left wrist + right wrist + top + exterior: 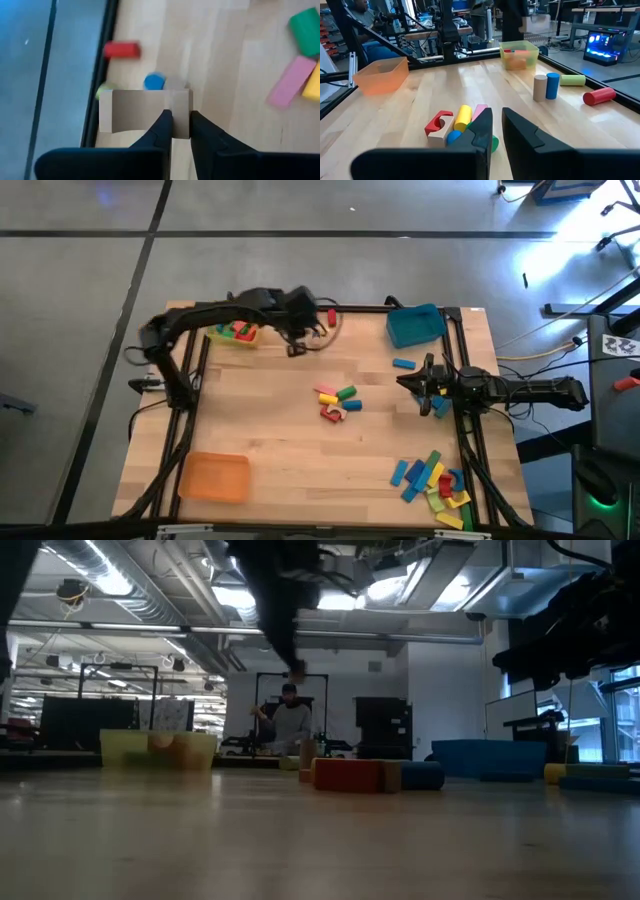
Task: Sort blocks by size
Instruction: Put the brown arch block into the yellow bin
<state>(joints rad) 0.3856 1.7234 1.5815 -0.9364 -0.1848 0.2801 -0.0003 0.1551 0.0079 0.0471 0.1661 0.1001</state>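
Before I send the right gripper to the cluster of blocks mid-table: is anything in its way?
Nothing visible does. Bare table lies between the right gripper and the block cluster. The lone blue block sits off that line, toward the blue tray.

Grey floor [300, 210], ceiling strip lights [110, 580], workbenches, a glowing blue monitor [600, 45].

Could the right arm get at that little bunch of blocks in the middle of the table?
Probably yes. The right gripper hovers beside the middle cluster of blocks, pointing toward it, with only bare table between. The left gripper is off near the yellow tray.
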